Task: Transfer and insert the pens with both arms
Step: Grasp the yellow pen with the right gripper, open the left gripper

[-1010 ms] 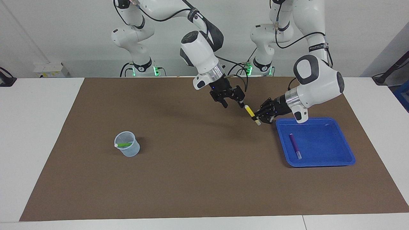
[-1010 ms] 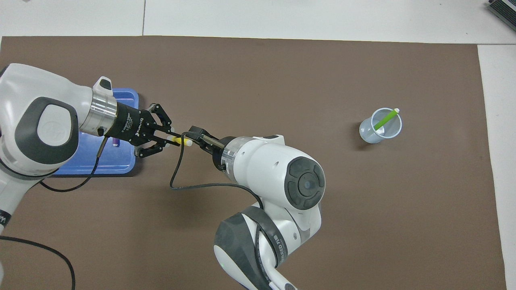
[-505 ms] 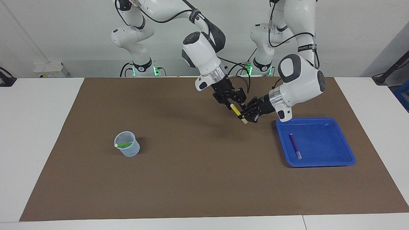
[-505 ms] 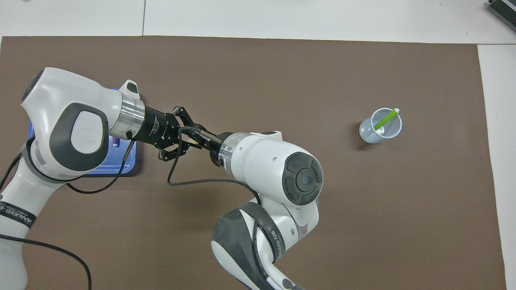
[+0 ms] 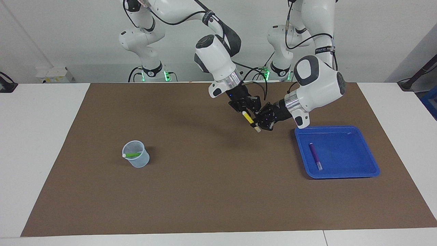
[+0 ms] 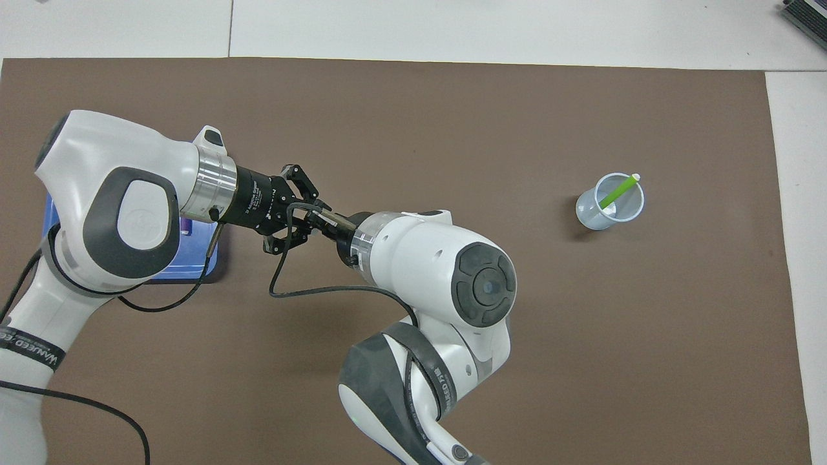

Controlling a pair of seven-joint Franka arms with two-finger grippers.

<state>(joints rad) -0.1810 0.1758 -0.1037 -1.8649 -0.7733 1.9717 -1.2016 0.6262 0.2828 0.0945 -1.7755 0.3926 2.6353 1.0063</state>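
Our left gripper carried the yellow pen closer to our right gripper. Left squeezes it; right, we cannot tell. Cup and blue tray sit well apart.

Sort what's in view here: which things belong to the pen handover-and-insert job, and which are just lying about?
Job:
- yellow pen, held up between left gripper and right gripper
- purple pen in blue tray
- green pen in clear cup

Lying about:
- brown mat
- white box at the table's edge
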